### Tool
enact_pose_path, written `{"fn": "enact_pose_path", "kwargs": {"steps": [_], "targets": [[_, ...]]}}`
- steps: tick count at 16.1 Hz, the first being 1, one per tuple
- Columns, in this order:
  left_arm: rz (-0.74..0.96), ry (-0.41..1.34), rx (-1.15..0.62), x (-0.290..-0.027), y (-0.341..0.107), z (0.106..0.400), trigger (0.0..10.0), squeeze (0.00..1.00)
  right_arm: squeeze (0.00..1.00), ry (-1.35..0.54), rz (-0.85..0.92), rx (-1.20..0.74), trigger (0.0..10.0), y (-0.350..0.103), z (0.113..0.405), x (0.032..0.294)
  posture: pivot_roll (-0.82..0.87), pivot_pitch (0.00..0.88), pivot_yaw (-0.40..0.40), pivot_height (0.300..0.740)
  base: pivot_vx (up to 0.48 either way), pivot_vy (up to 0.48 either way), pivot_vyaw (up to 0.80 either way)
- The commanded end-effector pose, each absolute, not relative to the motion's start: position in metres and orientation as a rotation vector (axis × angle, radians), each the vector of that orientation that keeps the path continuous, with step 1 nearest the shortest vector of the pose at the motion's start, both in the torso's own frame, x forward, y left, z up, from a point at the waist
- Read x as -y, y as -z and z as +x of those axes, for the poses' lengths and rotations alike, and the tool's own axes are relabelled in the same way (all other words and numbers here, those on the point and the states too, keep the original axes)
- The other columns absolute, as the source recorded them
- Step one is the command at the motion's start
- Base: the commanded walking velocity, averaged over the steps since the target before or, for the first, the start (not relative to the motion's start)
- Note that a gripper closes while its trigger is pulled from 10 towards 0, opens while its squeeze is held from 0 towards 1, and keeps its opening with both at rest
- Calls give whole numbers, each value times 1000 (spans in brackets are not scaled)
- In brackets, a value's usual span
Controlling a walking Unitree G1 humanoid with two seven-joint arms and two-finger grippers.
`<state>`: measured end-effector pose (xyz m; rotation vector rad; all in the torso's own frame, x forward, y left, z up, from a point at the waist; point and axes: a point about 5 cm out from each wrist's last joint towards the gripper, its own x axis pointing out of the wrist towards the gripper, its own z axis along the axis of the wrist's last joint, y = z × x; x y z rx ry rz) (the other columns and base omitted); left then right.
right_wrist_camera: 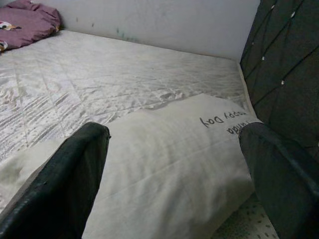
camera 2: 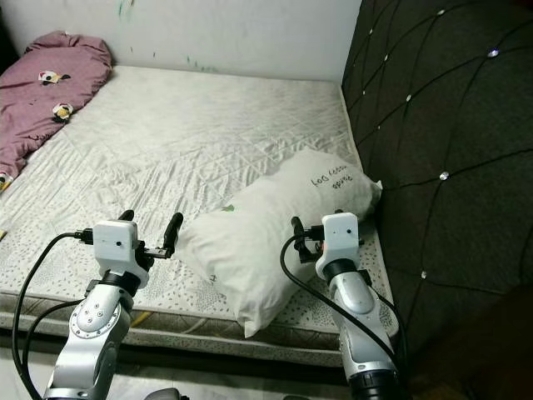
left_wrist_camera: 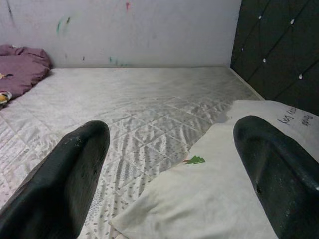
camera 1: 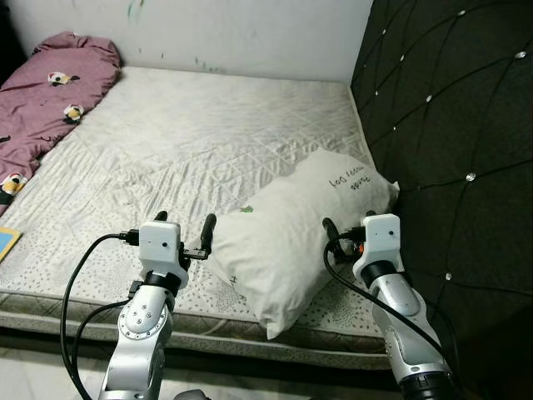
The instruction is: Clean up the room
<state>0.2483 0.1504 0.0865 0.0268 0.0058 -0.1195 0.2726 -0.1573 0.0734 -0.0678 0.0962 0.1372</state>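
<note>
A white pillow (camera 1: pixel 304 221) with handwriting and a small green mark lies slanted on the near right part of the mattress (camera 1: pixel 191 142), close to the dark headboard. My left gripper (camera 1: pixel 185 225) hovers open at the pillow's left corner above the mattress's near edge. In the left wrist view, the pillow corner (left_wrist_camera: pixel 209 199) lies between the fingers (left_wrist_camera: pixel 70 169). My right gripper (camera 1: pixel 348 225) is open just above the pillow's near right side. The right wrist view shows the pillow (right_wrist_camera: pixel 169 164) spreading under both fingers (right_wrist_camera: pixel 75 174). Neither gripper holds anything.
A purple blanket (camera 1: pixel 50 92) with small animal prints is bunched at the far left of the bed. A black tufted headboard (camera 1: pixel 450 125) rises along the right. A blue and yellow item (camera 1: pixel 6 242) peeks in at the left edge. A white wall (camera 1: pixel 233 33) stands behind.
</note>
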Motion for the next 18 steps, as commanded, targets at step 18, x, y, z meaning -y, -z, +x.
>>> {"fn": "enact_pose_path", "kwargs": {"steps": [18], "targets": [[15, 132, -11, -147, -88, 252, 10000, 0, 0, -143, -60, -105, 10000, -74, 275, 156, -51, 0, -22, 628, 0, 0, 0]]}}
